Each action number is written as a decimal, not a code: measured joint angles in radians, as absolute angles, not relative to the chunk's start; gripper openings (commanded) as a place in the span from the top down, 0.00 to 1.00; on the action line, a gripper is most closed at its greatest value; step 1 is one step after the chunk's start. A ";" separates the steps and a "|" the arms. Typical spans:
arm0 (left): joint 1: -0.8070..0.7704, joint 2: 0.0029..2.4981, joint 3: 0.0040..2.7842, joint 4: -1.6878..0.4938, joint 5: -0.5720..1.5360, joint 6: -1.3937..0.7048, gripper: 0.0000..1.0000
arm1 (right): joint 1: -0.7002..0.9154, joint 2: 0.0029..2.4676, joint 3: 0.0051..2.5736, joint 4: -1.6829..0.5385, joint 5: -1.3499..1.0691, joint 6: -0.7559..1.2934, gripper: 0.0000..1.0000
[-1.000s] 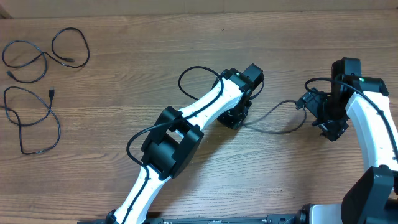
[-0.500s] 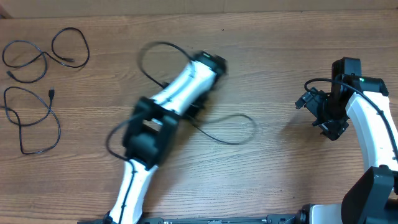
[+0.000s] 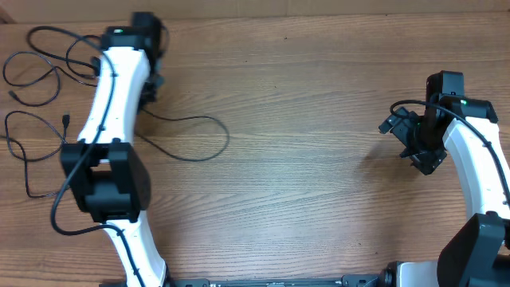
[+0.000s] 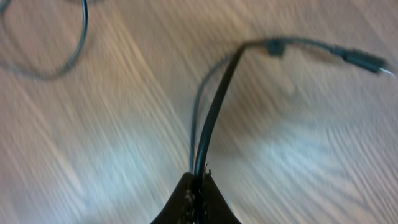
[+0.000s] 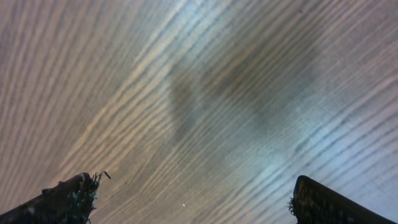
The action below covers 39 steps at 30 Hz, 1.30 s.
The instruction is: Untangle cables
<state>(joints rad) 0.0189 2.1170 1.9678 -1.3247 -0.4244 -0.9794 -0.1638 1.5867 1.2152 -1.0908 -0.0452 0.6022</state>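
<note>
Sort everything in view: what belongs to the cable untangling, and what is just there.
Belongs to the job:
- held cable, pinched in the left end effector
- upper looped cable, far left of the table
- lower looped cable, just below it

Just there:
- right end effector, open over bare wood
- arm wiring
- table

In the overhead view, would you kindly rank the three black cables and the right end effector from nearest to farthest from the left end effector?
1. Held cable: pinched in the left end effector, looping out toward the table's middle.
2. Upper-left cable: far-left corner, partly under the arm.
3. Lower-left cable: left edge, lower in the view.
4. Right end effector: far right, across the table.
</note>
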 measured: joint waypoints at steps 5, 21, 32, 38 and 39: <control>0.108 2.117 1.968 -1.277 -0.435 -0.811 0.95 | -0.164 1.587 1.215 -1.065 -0.045 0.602 0.00; 0.192 2.113 1.986 -1.319 -0.420 -0.632 0.01 | -0.164 1.587 1.215 -1.061 -0.046 0.602 0.00; 0.226 1.766 2.004 -1.436 -0.269 -0.628 0.00 | -0.164 1.587 1.215 -1.059 -0.045 0.603 0.00; 0.236 1.507 1.946 -1.444 -0.257 -0.651 0.00 | -0.164 1.587 1.215 -1.060 -0.046 0.602 0.00; 0.236 1.464 1.914 -1.439 -0.255 -0.655 0.00 | -0.164 1.587 1.215 -1.059 -0.046 0.602 0.00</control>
